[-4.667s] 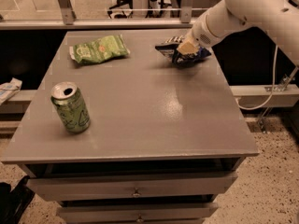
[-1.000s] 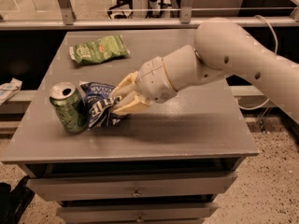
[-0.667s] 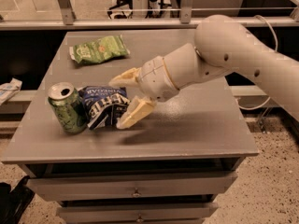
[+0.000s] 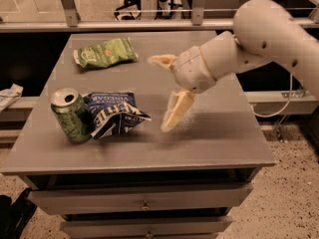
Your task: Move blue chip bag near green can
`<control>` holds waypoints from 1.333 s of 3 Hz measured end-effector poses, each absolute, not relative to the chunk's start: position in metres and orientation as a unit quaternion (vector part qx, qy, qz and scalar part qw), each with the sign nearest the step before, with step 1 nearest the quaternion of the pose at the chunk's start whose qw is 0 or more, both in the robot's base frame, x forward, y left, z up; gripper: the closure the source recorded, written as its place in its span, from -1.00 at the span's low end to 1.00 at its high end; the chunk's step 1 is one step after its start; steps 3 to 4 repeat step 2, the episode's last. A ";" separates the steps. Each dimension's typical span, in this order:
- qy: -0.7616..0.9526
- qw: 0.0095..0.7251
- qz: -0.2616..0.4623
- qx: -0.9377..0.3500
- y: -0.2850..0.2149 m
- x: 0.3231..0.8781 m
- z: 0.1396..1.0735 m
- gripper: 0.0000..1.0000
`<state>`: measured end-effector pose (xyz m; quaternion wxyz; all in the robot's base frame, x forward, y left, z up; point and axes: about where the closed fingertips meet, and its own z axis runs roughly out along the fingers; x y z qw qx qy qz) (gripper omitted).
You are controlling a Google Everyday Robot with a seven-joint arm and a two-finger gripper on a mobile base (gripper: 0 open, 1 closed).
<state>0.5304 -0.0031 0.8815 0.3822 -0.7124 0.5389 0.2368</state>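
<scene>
The blue chip bag is a crumpled navy foil bag with white lettering. It lies on the grey table, resting against the right side of the green can, which stands upright near the front left. My gripper is open and empty, raised to the right of the bag with a clear gap between them. One cream fingertip points left at the top and the other fingertip hangs low, closer to the bag.
A flat light green chip bag lies at the back left of the table. A metal railing runs behind the table. Drawers sit under the tabletop. My white arm reaches in from the right.
The gripper carried the blue bag from the back right to the can, opened and let it go. Since then it has drawn back to the right; the bag stays by the can.
</scene>
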 end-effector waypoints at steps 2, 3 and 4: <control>0.592 0.421 0.201 -0.657 -0.085 0.589 0.915 -1.00; 0.592 0.421 0.201 -0.657 -0.085 0.589 0.915 -1.00; 0.592 0.421 0.201 -0.657 -0.085 0.589 0.915 -1.00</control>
